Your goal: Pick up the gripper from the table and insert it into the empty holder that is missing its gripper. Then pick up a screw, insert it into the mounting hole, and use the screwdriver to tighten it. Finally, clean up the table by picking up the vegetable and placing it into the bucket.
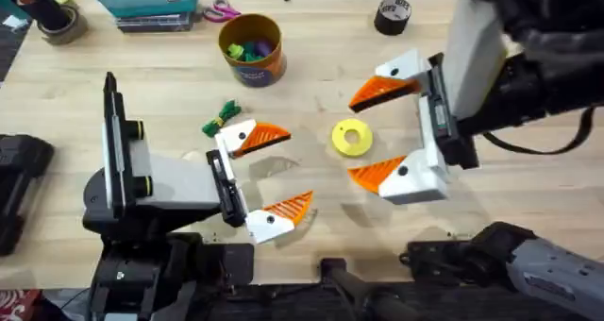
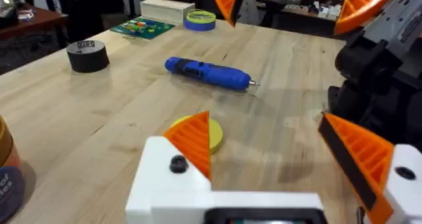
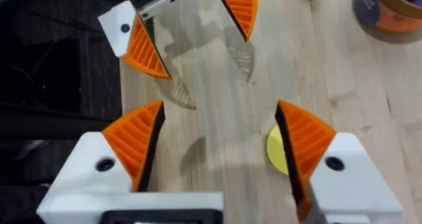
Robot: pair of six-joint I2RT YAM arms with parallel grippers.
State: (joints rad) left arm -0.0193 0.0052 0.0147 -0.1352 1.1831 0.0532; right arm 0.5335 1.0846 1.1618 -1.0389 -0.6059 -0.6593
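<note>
The vegetable (image 1: 222,116), one small green leafy toy, lies on the wooden surface (image 1: 311,94) just at 10 o'clock of the left end effector (image 1: 269,175), touching or nearly touching its upper finger. One bucket (image 1: 253,49), orange-brown with a dark blue label band whose writing is too small to read, stands at 12 o'clock from there and holds green, purple and yellow toys. One blue screwdriver (image 2: 208,73) lies flat in the left wrist view, beyond one flat yellow ring (image 1: 352,138). One black tape roll (image 1: 393,15) carries white lettering that cannot be read.

The left end effector reaches in low from the lower left, its two orange-padded fingers spread apart and holding nothing. The right end effector (image 1: 382,137) comes from the right, its fingers also wide apart and empty, bracketing the yellow ring.
</note>
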